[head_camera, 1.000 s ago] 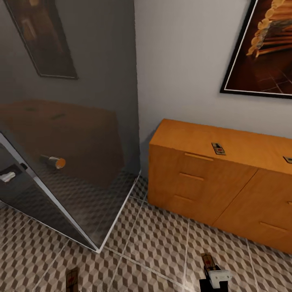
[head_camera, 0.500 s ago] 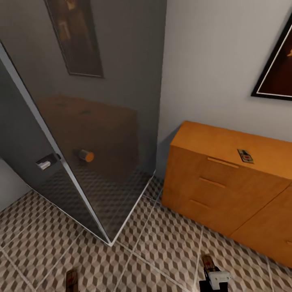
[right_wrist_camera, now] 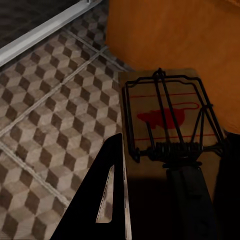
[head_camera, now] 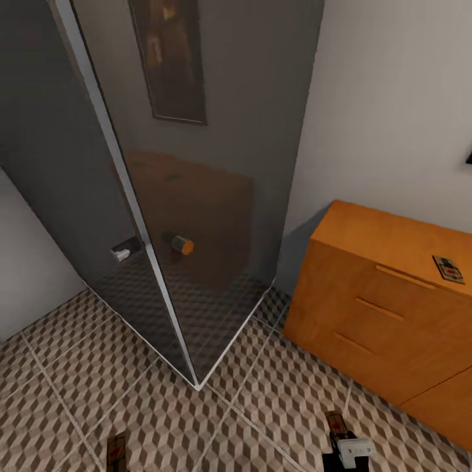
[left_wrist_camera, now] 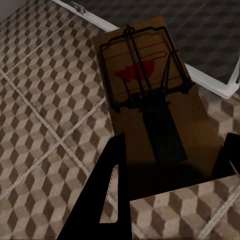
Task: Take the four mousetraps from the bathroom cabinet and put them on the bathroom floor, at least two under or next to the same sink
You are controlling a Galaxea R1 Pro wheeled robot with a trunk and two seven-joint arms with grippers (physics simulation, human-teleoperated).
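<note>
Each end effector [left_wrist_camera: 170,160] [right_wrist_camera: 170,175] clamped on a mousetrap [left_wrist_camera: 145,95] [right_wrist_camera: 170,120], near ends hidden between fingers.

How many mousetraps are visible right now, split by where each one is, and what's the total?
Held in the left gripper: 1 mousetrap
Held in the right gripper: 1 mousetrap
Lying on top of the cabinet: 1 mousetrap
Total: 3

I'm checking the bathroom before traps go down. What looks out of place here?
Nothing damaged or spilled. One mousetrap lies on the cabinet top, not the floor. Each gripper holds a trap: left, right.
</note>
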